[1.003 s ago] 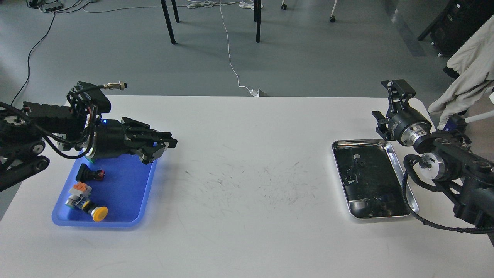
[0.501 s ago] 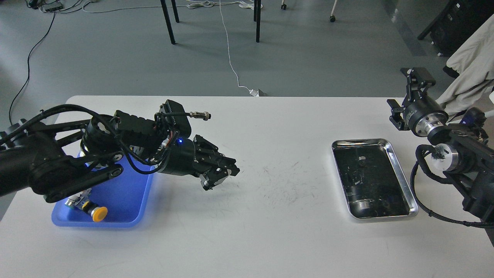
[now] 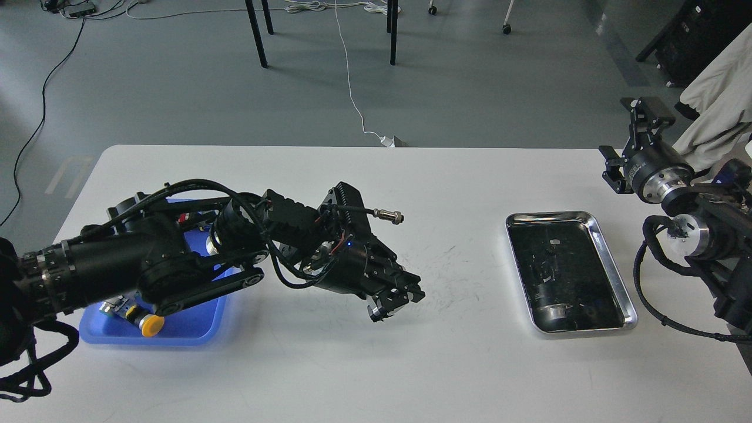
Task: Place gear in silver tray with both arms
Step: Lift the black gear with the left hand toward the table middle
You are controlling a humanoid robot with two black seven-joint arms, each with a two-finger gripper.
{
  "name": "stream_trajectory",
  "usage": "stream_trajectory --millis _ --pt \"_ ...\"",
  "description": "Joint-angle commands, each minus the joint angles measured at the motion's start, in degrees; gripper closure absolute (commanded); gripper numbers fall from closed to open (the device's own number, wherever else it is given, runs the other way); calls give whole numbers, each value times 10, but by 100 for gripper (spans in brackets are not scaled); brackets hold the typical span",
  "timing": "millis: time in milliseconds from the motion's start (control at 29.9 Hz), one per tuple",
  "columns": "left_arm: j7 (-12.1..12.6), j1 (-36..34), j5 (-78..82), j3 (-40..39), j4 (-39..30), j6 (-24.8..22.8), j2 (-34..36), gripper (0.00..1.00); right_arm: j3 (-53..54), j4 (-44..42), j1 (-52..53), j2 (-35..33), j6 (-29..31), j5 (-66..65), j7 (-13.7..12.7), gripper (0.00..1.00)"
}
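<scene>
Our left gripper, well left of the silver tray, hangs above the surface; its jaws are nearly closed.

- We count two trays on the counter: one silver tray, one blue tray.
- We have two arms, so two hands: left hand, right hand.
- One yellow-capped push button shows in the blue tray.

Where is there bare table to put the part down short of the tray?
Bare white tabletop lies between the left gripper and the shiny rectangular steel silver tray, and along the near edge. It is crowded at the blue plastic tray, under the left arm.
</scene>
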Motion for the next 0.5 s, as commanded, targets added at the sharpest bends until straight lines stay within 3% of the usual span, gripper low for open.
stream_trajectory --millis 0,267,468 --pt "0 -4 6 0 32 -3 -43 80 0 1 0 -1 -1 0 0 1" --pt "0 1 5 0 129 -2 -136 79 -1 0 -1 -6 0 0 0 1" --pt "0 3 3 -2 183 -1 -167 79 -2 0 -2 -6 0 0 0 1"
